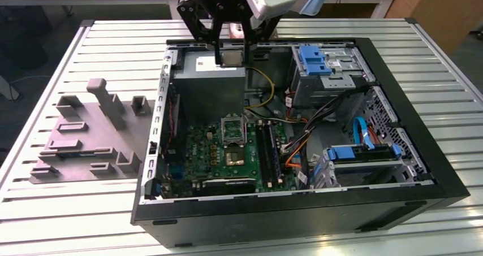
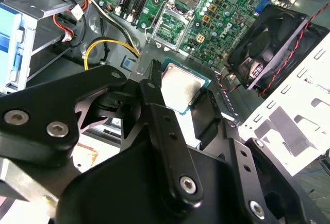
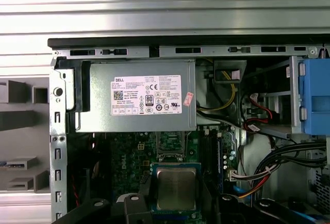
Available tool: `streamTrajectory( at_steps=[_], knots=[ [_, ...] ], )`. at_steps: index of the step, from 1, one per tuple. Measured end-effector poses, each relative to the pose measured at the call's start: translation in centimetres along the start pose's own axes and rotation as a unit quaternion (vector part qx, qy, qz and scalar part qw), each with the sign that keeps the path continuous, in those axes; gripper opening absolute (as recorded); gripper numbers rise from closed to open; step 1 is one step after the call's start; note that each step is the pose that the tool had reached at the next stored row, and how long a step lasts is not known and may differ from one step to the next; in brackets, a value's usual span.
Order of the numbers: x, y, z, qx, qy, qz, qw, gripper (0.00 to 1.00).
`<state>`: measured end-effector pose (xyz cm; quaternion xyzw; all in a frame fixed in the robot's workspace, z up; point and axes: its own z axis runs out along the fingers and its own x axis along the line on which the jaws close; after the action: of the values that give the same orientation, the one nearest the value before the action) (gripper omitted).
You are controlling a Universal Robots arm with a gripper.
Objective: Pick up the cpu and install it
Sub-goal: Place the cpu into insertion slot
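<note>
Right now pinches the small flat square cpu (image 1: 230, 57) with the pale silvery-grey metal top: black hand (image 1: 229, 59) closed on it, fingers (image 2: 209, 110) against two opposite edges, neither spread wide nor pressed together empty. Hovers with the chip over the far end of the open black computer case (image 1: 302, 216), just above the grey metal power-supply box (image 1: 215, 86); touching it or not, cannot tell. Carries the chip level, metal top up.

Key relation: held chip to the metal-framed rectangular socket (image 1: 233, 126) with the dark centre on the green motherboard (image 1: 200, 148). Sits past the near edge of the power-supply box, toward the bottom of the exterior view and almost straight under the chip in that picture, deeper inside the case. Well apart from the hand. No long axis on a square chip; edges roughly parallel to the socket frame's edges in the first wrist view, so little twist between them, at a guess.

From the exterior view: overall layout, including the grey-purple plastic tray of raised blocks (image 1: 83, 137) on the slatted metal table (image 1: 60, 211) at the exterior view's left of the case. From the second wrist view: the grip itself up close, chip (image 2: 180, 86) between the fingers, plus the socket (image 2: 172, 23) beyond it and a round black fan (image 2: 263, 44). From the first wrist view: chip (image 3: 175, 188) and socket (image 3: 171, 142) in line, power-supply box (image 3: 136, 95) beyond both.
</note>
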<state>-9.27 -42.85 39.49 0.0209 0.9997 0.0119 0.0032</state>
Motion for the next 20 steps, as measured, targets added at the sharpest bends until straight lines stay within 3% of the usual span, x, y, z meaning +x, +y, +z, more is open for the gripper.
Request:
streamTrajectory(
  at_steps=[20],
  knots=[
    [-0.03,-0.84,0.45,0.0000,0.0004,-0.013,0.9999,0.47]
  ],
)
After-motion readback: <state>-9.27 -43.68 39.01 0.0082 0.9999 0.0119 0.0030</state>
